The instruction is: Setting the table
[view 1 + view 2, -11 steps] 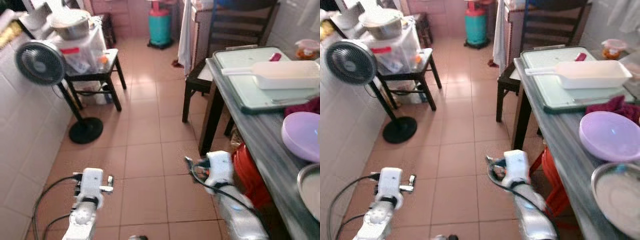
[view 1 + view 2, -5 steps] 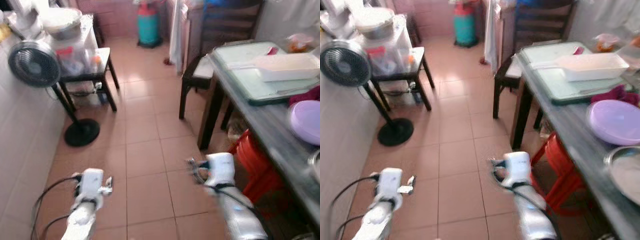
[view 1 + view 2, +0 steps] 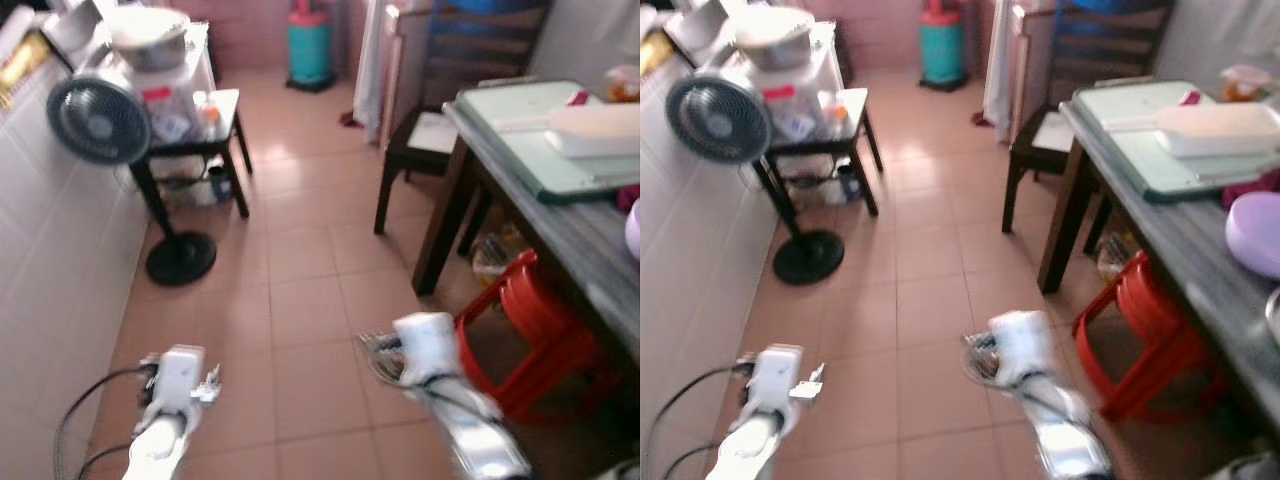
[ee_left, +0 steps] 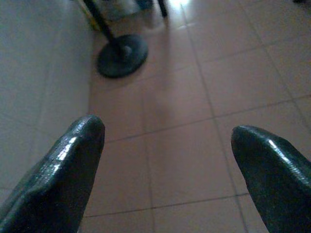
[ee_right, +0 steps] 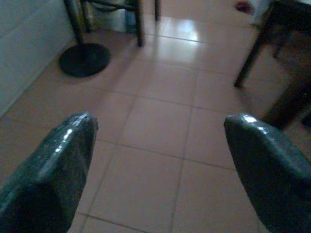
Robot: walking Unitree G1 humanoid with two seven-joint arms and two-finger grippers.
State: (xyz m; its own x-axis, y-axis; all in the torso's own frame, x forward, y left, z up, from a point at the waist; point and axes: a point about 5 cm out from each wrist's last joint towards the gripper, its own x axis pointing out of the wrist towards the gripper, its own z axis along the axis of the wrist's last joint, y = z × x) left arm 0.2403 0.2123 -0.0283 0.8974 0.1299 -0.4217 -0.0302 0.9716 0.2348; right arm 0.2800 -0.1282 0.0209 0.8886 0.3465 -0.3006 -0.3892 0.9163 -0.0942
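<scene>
Pink-tan floor tiles (image 3: 300,300) run ahead of you, the head views blurred. Far left, white wall tiles (image 3: 50,250), then a standing fan (image 3: 98,120) with its round black base (image 3: 181,257) on the floor. Just behind it a small black side table (image 3: 215,140) carries clear containers and a metal pot (image 3: 148,38). Low in the foreground your left gripper (image 4: 167,145) hangs over bare floor, fingers (image 4: 73,160) wide apart and holding nothing; the fan base shows beyond them in the left wrist view. Further back, centre, a teal gas cylinder (image 3: 310,50) stands by the far wall, with a white cloth (image 3: 370,60) hanging to its right. Your right gripper (image 5: 160,145) is low over the tiles as well, fingers (image 5: 262,155) spread, nothing between them. Right of that, a dark wooden chair (image 3: 430,130) sits at the far end of the desk (image 3: 560,220). A red plastic stool (image 3: 540,320) is tucked under the desk edge. On the desk lie a pale green tray (image 3: 1140,130) with a white rectangular container (image 3: 1220,128) on it, and nearer you a lilac plate (image 3: 1255,233) at the right edge, with a dark red cloth (image 3: 1260,185) between tray and plate. Both grippers are well apart from the desk.
</scene>
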